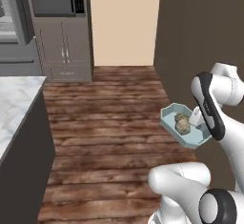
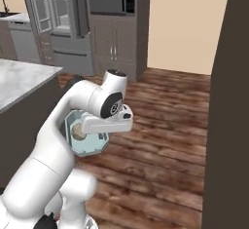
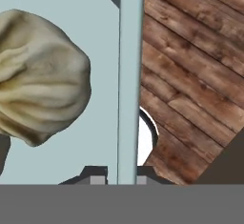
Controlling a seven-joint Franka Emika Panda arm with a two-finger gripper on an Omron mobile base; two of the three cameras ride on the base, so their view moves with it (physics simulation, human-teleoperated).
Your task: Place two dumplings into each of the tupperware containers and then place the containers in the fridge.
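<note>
A pale-blue tupperware container (image 1: 167,118) hangs in the air above the wooden floor, roughly level. Two tan dumplings (image 1: 182,123) lie inside it. My gripper (image 1: 196,119) is shut on the container's right-hand wall. In the right base view the container (image 2: 90,146) sits under my hand, with a dumpling (image 2: 77,132) showing in it. In the hand view, the container's wall (image 3: 129,75) runs upright between my gripper's (image 3: 121,175) two fingertips, and one dumpling (image 3: 40,75) lies close on the left. The fridge (image 2: 53,13) stands far back on the left, its door open on pale shelves.
A marble-topped island (image 1: 14,99) stands to the left. A grey cabinet with a built-in microwave (image 1: 57,1) is beside the fridge (image 1: 12,23). A dark wall (image 1: 200,27) runs close along the right. Wooden floor (image 1: 105,123) lies between.
</note>
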